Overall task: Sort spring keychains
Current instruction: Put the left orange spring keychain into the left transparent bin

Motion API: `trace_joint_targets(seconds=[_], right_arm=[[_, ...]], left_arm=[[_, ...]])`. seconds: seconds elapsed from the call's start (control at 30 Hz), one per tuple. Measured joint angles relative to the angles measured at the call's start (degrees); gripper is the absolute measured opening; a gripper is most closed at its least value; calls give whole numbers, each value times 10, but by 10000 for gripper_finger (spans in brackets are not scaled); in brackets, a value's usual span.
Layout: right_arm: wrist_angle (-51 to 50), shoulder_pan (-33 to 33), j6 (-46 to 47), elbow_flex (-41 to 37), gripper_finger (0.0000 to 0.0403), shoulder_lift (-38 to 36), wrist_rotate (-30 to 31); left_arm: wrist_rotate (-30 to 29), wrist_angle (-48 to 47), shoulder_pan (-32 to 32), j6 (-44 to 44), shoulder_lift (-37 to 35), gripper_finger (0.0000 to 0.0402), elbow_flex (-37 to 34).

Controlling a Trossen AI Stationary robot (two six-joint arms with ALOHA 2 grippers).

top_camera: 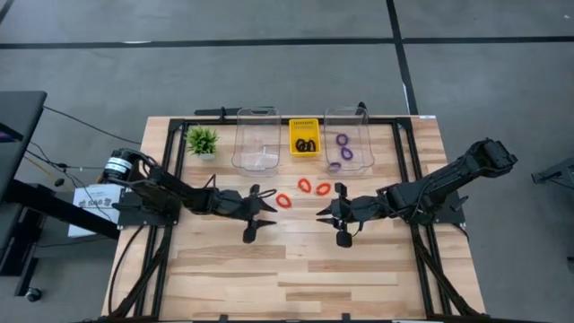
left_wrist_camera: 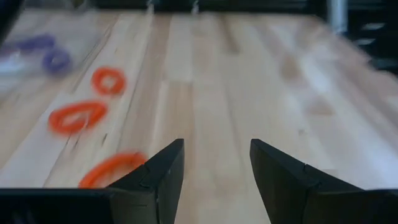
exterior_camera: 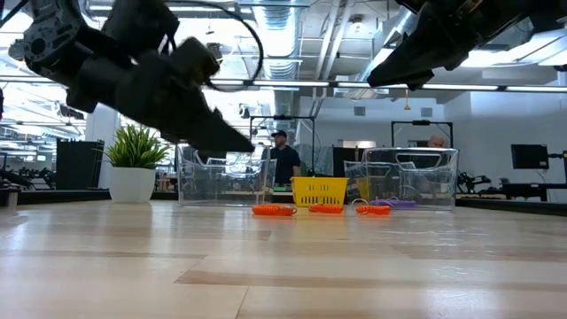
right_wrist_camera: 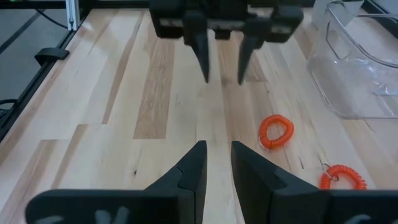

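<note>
Three red spring keychains [top_camera: 283,199] [top_camera: 304,186] [top_camera: 323,188] lie flat on the wooden table [top_camera: 296,269], between my two grippers and a little toward the far edge. My left gripper [top_camera: 269,212] [left_wrist_camera: 217,155] hovers open just left of them; the nearest red loop [left_wrist_camera: 112,169] lies beside one finger, not between them. My right gripper [top_camera: 321,213] [right_wrist_camera: 217,149] hovers on their right, its fingers a narrow gap apart with nothing in it. Black keychains lie in the yellow bin [top_camera: 304,136], purple ones [top_camera: 343,148] in the right clear bin [top_camera: 348,135].
An empty-looking clear bin [top_camera: 256,139] stands left of the yellow one, and a small green plant [top_camera: 202,141] sits at the far left corner. The near half of the table is bare wood. People stand in the room beyond the table [exterior_camera: 282,159].
</note>
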Motion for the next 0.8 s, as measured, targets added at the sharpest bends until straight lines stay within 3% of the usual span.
trace_joint_targets(seconds=[0.2, 0.33, 0.63, 0.8], right_arm=[[0, 0, 0, 0, 66, 0, 0], [0, 0, 0, 0, 66, 0, 0], [-1, 0, 0, 0, 66, 0, 0], [-1, 0, 0, 0, 66, 0, 0]], left_arm=[[-6, -6, 44, -41, 65, 182, 6], [23, -5, 70, -61, 106, 182, 22], [39, -19, 65, -46, 127, 182, 50], [-26, -30, 50, 4, 126, 182, 50]])
